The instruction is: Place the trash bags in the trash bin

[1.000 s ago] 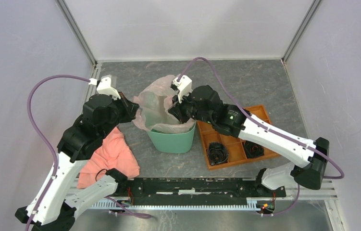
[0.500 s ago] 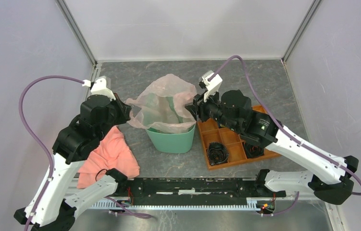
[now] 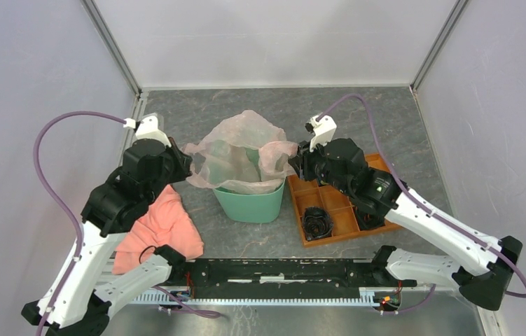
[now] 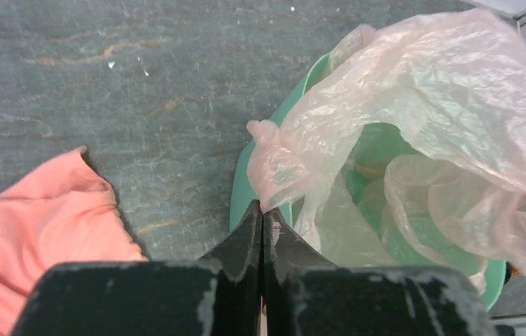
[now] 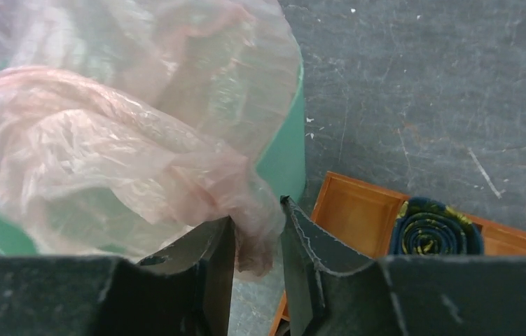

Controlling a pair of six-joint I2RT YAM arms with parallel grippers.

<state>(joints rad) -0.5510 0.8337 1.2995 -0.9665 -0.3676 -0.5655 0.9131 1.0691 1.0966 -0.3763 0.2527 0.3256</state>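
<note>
The pale pink see-through trash bag (image 3: 242, 150) billows over the mint-green trash bin (image 3: 249, 203), its lower part inside. My left gripper (image 3: 188, 159) is at the bin's left rim, shut on a bunched corner of the film (image 4: 268, 164); its tips (image 4: 263, 208) meet just over the green rim (image 4: 240, 192). My right gripper (image 3: 295, 162) hovers at the bin's right rim. Its jaws stand apart, and a fold of bag (image 5: 254, 210) hangs loose in the gap (image 5: 256, 224) beside the bin wall (image 5: 284, 161).
A salmon-pink cloth (image 3: 162, 227) lies left of the bin, close under my left arm. An orange compartment tray (image 3: 379, 164) sits right of the bin and holds dark rolled items (image 3: 316, 222). One roll (image 5: 431, 227) shows near my right fingers.
My right gripper moved from over the bin to its right rim, dragging the bag's edge outward, and its jaws have parted. The left gripper kept its hold.
</note>
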